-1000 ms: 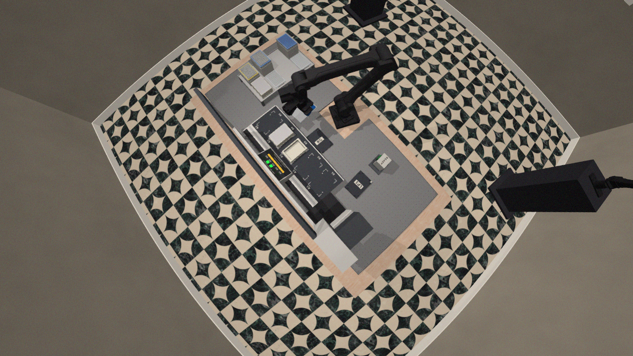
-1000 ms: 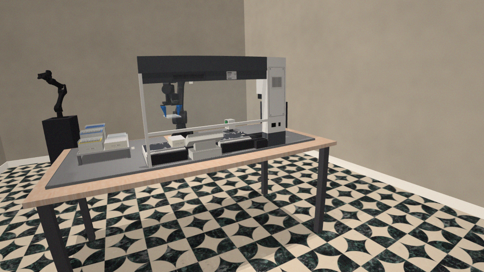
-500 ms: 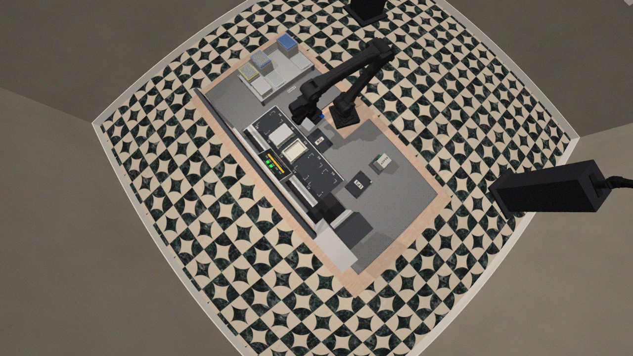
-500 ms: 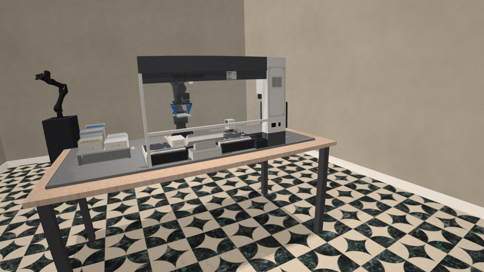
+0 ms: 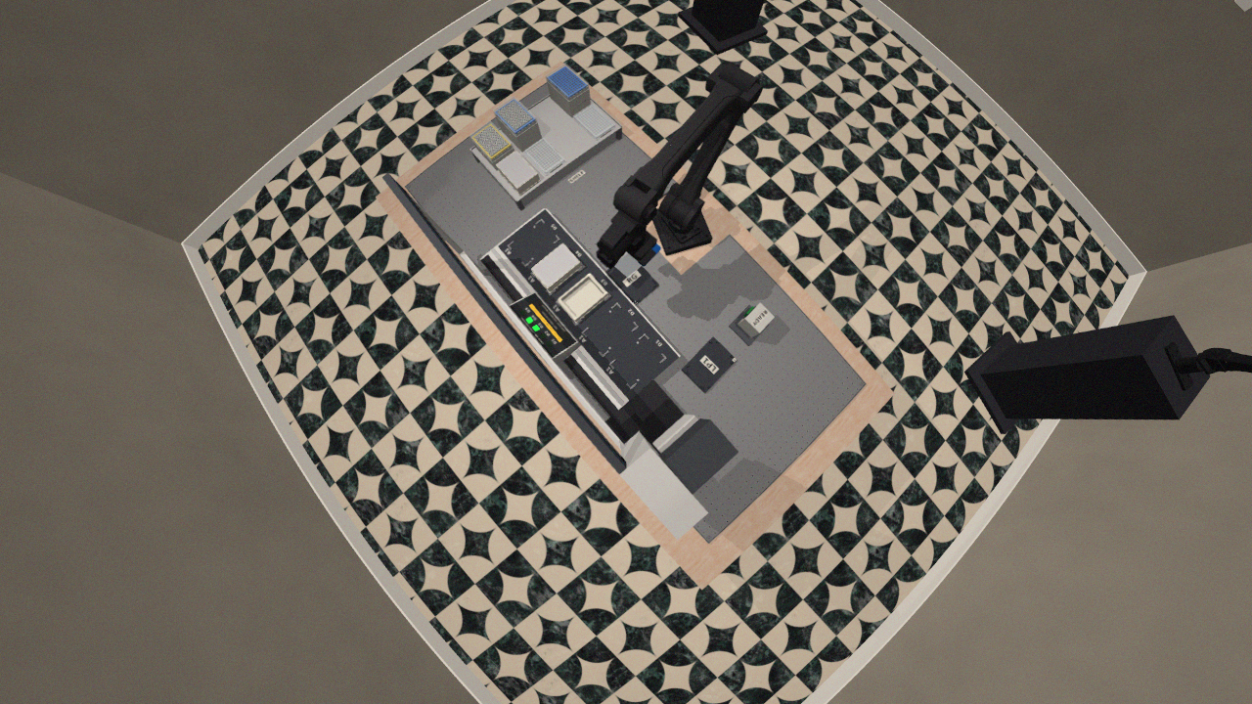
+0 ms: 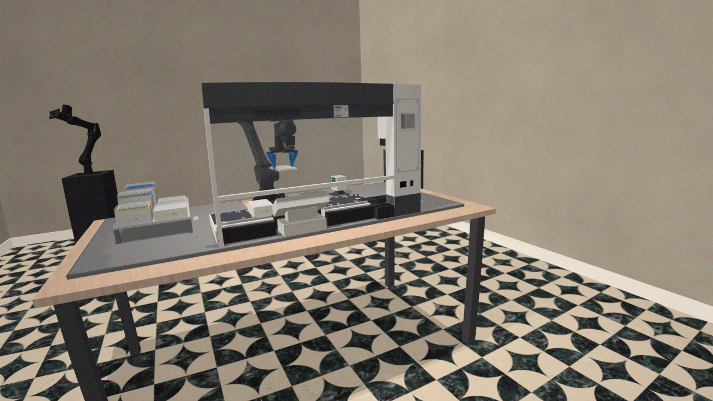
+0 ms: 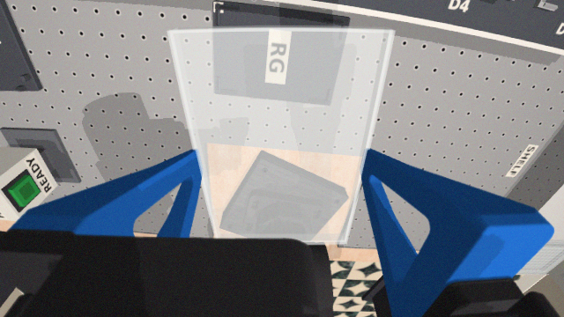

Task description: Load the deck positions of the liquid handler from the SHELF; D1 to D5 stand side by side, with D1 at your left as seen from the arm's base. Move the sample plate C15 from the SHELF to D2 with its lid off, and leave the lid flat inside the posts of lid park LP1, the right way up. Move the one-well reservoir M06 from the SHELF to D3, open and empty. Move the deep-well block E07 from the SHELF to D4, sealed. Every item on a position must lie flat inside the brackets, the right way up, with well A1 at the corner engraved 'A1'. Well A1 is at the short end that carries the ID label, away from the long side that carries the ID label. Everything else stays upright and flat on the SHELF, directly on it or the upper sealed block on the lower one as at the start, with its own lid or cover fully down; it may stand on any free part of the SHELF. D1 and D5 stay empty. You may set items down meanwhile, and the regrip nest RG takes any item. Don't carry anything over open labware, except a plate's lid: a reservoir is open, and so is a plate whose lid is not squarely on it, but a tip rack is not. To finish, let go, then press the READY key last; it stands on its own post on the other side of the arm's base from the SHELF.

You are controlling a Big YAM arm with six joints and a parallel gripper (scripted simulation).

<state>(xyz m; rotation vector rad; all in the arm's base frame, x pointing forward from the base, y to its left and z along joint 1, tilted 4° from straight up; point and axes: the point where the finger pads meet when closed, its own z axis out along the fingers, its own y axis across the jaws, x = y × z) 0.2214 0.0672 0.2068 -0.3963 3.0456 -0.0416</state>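
My gripper [image 7: 281,158] [image 6: 282,162] is shut on a clear plate lid [image 7: 282,110] [image 6: 285,168] and holds it level, high above the table, close to the arm's base. The lid hangs partly over the regrip nest RG [image 7: 247,15] [image 5: 634,283]. An open sample plate [image 5: 544,155] lies on the SHELF [image 5: 568,131]. On the deck, a white sealed block [image 5: 557,265] sits at D4 and an open reservoir [image 5: 584,297] at D3. Lid park LP1 [image 5: 712,360] is bare. In the top view the arm hides my fingers.
The READY key [image 7: 24,191] [image 5: 758,318] [image 6: 338,179] stands on its post to my left in the wrist view. Tip racks and several other items stand on the SHELF [image 6: 149,230]. The liquid handler's gantry [image 6: 299,99] spans the deck.
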